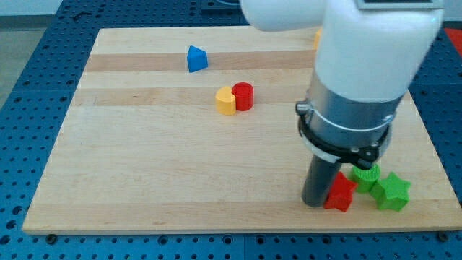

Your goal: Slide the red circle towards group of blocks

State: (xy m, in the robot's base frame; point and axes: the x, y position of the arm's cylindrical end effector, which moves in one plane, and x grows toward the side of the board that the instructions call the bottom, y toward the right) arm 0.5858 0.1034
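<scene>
The red circle point(243, 95) sits mid-board, touching a yellow heart point(226, 101). My tip point(315, 202), holding nothing, rests beside a red star point(341, 193) with two green blocks point(392, 192). A blue block point(196, 58) lies toward the view's top.

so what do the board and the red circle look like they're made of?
The board looks like light wood with a smooth, faintly satin finish: grain streaks and plank bands of differing tone show. The red circle, touching the yellow block, looks like solid-coloured matte plastic or painted wood; uniform colour, no grain visible, so it stays open. My tip is in view.
</scene>
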